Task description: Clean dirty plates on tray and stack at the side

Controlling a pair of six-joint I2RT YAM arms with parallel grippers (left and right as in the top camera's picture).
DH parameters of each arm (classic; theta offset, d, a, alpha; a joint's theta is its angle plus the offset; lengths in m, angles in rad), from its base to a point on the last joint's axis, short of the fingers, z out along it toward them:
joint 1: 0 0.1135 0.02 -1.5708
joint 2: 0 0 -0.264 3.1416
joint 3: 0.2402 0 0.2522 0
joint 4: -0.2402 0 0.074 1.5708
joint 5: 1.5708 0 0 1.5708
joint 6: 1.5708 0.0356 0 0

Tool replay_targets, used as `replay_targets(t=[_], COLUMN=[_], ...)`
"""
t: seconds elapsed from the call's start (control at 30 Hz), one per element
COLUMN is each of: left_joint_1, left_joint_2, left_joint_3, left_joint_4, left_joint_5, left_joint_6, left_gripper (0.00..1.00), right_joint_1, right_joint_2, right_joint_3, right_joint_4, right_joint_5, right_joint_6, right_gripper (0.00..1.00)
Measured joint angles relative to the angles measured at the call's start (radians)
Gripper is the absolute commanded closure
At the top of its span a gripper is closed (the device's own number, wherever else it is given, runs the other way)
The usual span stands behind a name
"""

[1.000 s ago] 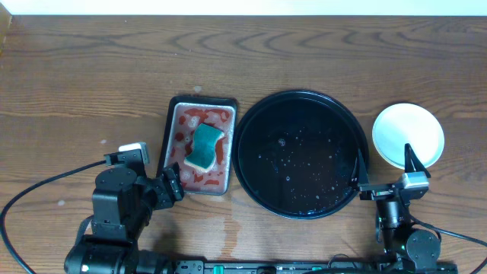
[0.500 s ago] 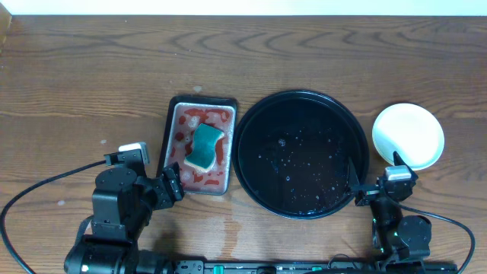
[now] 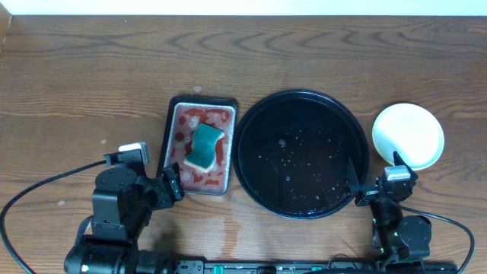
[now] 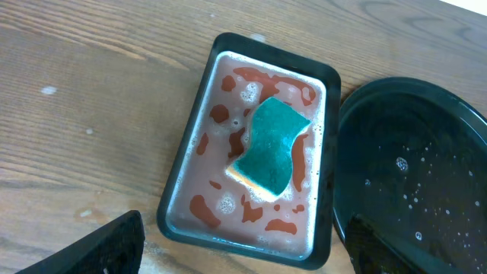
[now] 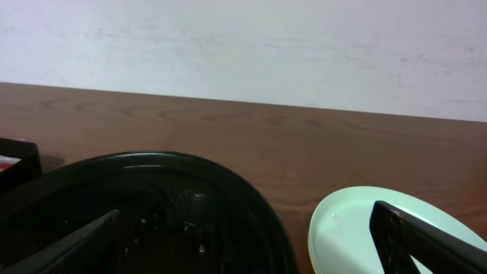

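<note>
The round black tray lies mid-table, wet with droplets and with no plate on it. The plates sit stacked to its right on the wood, top one whitish; in the right wrist view it looks pale mint. My right gripper is open and empty, between the tray's right rim and the stack; its fingers straddle them in the right wrist view. My left gripper is open and empty at the near-left corner of the metal tray; it also shows in the left wrist view.
A rectangular metal tray holding red soapy liquid and a teal sponge stands left of the black tray; both show in the left wrist view. A cable trails at the front left.
My right gripper moved down toward the table and turned slightly between the earliest frame and half a second ago. Nothing has moved since.
</note>
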Motion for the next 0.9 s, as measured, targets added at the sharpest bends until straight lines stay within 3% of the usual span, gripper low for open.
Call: replay_targets(t=[0.73,0.9], left_joint_1=[0.000,0.005], left_joint_2=[-0.002,-0.089], left_joint_3=[0.000,-0.049], left_joint_4=[-0.008,-0.010], left_joint_5=[-0.003,-0.036], left_joint_6=[0.000,0.000], left_gripper=[0.15,0.15], right_joint_1=[0.000,0.000], right_joint_2=[0.000,0.000], right_joint_3=[0.000,0.000], right_joint_4=[0.000,0.000], right_joint_5=[0.000,0.000], right_joint_6=[0.000,0.000], right_gripper=[0.01,0.01])
